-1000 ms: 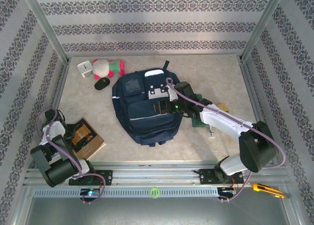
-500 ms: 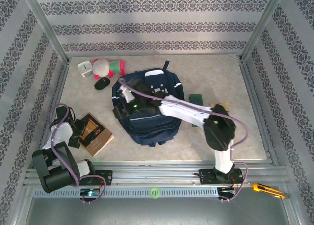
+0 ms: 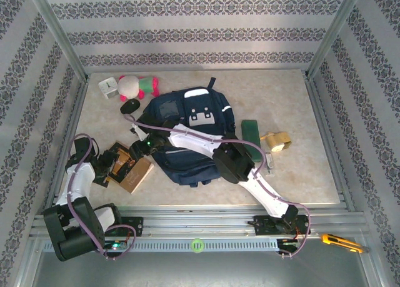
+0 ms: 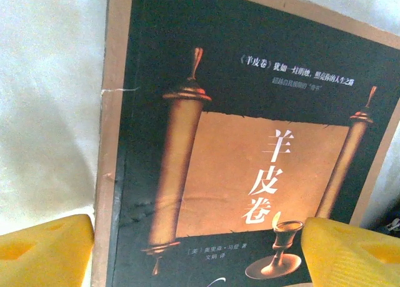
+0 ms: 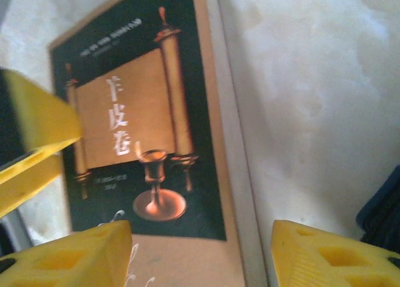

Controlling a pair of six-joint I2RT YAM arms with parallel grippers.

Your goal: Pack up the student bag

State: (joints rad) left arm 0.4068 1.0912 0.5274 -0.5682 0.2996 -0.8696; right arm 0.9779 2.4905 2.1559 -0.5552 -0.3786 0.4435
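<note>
Centrally, on the pale table [image 3: 294, 105], the bag [image 3: 187, 121] lies flat at mid-frame of the top view, with its grey-white patches up and its handle toward the top of the frame. The right arm [image 3: 194, 139] reaches from the lower right diagonally across the bag's lower part. The left arm [image 3: 72, 181] rises along the left edge and bends right. Both meet over the book [image 3: 131, 169], which lies on the table just left of the bag's lower left corner, its dark cover with a scroll picture facing up.

The left gripper [image 4: 197, 256] stands wide apart and has hold of nothing. In its wrist view the yellow fingertips [image 4: 44, 249] sit at the bottom corners of the frame over the cover; whether they touch the book I cannot tell. The right gripper [image 5: 200, 256] is likewise spread and grips nothing. Its pads [image 5: 331, 256] are low in the frame, with the book's edge and bare table between them, and one yellow finger of the left gripper pokes in at the left edge.

Right of the bag lie a green case [image 3: 250, 129] and, just beside it, a tape roll [image 3: 277, 141]. At upper left sit a plush toy [image 3: 139, 85], a white clock [image 3: 108, 87] and a black mouse [image 3: 129, 105]. A yellow knife [image 3: 337, 242] lies at lower right, off the table.
</note>
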